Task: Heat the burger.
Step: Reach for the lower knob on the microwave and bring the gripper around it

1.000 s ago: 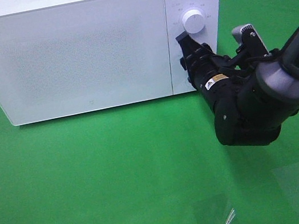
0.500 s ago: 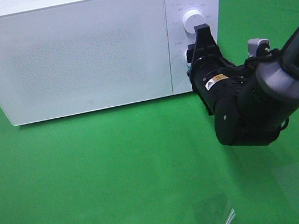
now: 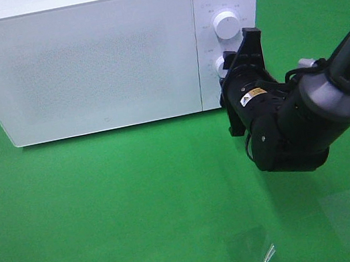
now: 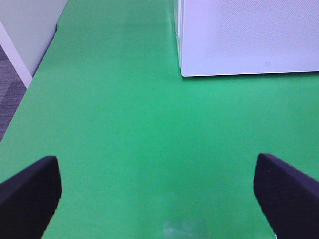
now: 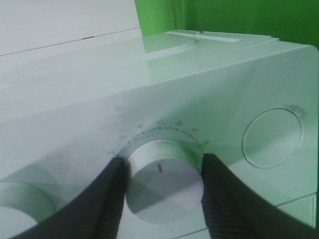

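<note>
The burger is not in view in any frame. The white microwave (image 3: 94,57) stands at the back with its door closed. My right gripper (image 3: 231,67) is at the control panel, shut on the lower dial (image 3: 221,65), below the upper dial (image 3: 225,25). In the right wrist view the two black fingers (image 5: 112,199) clasp both sides of the white dial (image 5: 162,181), which has a red mark. My left gripper (image 4: 159,199) is open and empty above the green table, left of the microwave's corner (image 4: 184,69).
The green cloth (image 3: 121,208) covers the table in front of the microwave. A round button (image 5: 271,137) sits on the panel beside the held dial. The table's left edge and a grey floor (image 4: 7,99) show in the left wrist view.
My right gripper has rolled clockwise around the lower dial; its upper finger swung from the dial's left to its upper right. The microwave has not moved.
</note>
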`<state>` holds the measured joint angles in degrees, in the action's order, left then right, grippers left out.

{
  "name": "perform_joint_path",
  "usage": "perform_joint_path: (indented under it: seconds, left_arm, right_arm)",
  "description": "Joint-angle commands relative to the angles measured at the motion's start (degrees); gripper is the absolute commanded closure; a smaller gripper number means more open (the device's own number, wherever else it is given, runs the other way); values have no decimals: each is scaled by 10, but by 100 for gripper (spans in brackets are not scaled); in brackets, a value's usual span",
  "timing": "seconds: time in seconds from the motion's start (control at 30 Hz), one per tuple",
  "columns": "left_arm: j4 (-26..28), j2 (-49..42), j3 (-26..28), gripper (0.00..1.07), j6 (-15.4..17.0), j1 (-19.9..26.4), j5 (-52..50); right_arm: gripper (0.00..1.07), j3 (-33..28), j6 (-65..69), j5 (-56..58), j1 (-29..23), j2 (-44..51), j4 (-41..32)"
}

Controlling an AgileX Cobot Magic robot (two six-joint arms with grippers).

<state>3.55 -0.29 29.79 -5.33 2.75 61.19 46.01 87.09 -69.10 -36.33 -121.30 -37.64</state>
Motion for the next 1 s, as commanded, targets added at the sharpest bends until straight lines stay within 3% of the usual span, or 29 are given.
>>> perform_joint_path:
  seconds: [0.03,0.4,0.67,1.0]
  left_arm:
    - [-1,-10,-2,9,0,2,2]
    - [-1,-10,-2,9,0,2,2]
    - [-1,-10,-2,9,0,2,2]
    - [-1,-10,-2,9,0,2,2]
  right_arm:
    - [107,14,9,-5,3,6,71]
    - [96,14,2,-3,3,6,70]
    - [69,11,-2,6,3,6,70]
    - [56,11,-26,6,3,6,72]
